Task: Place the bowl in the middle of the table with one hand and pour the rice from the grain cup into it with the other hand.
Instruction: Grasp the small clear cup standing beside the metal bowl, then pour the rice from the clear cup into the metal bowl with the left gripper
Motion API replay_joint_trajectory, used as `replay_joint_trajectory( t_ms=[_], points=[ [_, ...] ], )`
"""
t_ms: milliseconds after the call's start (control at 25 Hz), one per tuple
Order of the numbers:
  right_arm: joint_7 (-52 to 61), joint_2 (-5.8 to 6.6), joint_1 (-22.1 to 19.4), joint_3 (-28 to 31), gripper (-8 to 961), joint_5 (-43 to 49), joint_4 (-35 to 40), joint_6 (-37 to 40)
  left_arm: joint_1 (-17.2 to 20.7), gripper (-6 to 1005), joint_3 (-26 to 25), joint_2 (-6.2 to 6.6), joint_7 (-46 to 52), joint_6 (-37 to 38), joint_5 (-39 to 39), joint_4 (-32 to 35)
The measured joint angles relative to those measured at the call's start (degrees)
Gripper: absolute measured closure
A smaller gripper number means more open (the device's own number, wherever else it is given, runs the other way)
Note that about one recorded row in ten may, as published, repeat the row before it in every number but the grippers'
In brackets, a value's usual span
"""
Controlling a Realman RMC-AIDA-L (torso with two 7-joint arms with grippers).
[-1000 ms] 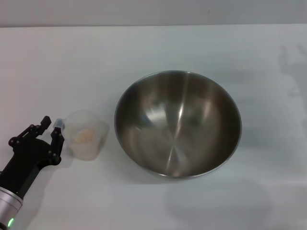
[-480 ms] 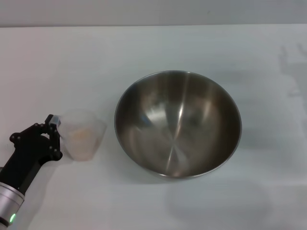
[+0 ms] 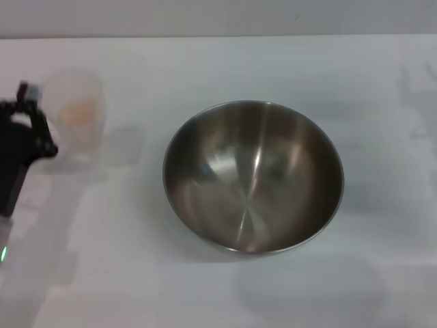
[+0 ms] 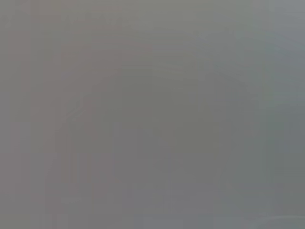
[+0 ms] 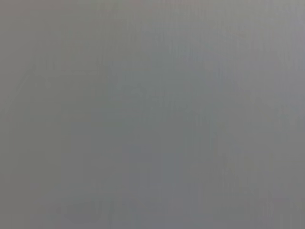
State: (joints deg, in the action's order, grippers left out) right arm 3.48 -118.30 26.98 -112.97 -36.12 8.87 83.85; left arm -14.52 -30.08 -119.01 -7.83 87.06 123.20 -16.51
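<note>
While left hand [image 3: 31,113] pinches cup [image 3: 80,109] of rice [image 3: 80,109] aloft, bowl [image 3: 253,176] sits mid-surface [image 3: 205,68], well apart.

i see the bowl [image 3: 253,176] as bare metal, stainless-looking, with a brushed, shiny interior that throws soft streaks of reflected light and a thin, smooth rim. the table [image 3: 225,68] reads as a plain white matt surface, smooth, with no gloss. the grain cup [image 3: 77,114] looks like frosted translucent plastic, cloudy rather than clear, and the rice [image 3: 79,109] shows through it as a pale beige, grainy patch. the left gripper [image 3: 27,130] is matt black, hard-looking.
</note>
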Motion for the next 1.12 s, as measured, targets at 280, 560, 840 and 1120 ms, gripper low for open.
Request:
replay_joint_trajectory(
  t_ms=[280, 560, 840, 1120],
  points=[
    [-0.82, 0.0, 0.03, 0.29, 505, 0.0, 0.0, 0.05, -5.62, 968, 2.97, 0.09, -19.26, 5.66, 0.52, 0.05],
    [-0.85, -0.2, 0.04, 2.06, 505, 0.05, 0.37, 0.08, -11.09, 968, 13.95, -0.09, -41.86, 3.94, 0.57, -0.68],
    [-0.85, -0.26, 0.08, 2.14, 505, 0.05, 0.11, 0.09, -12.38, 969, 16.99, -0.16, -58.02, 1.92, 1.69, -1.99],
    [-0.85, -0.26, 0.14, 2.96, 506, 0.04, 0.0, 0.03, -12.39, 970, 16.94, -0.17, -65.75, 1.8, 5.26, -1.78]
  ],
)
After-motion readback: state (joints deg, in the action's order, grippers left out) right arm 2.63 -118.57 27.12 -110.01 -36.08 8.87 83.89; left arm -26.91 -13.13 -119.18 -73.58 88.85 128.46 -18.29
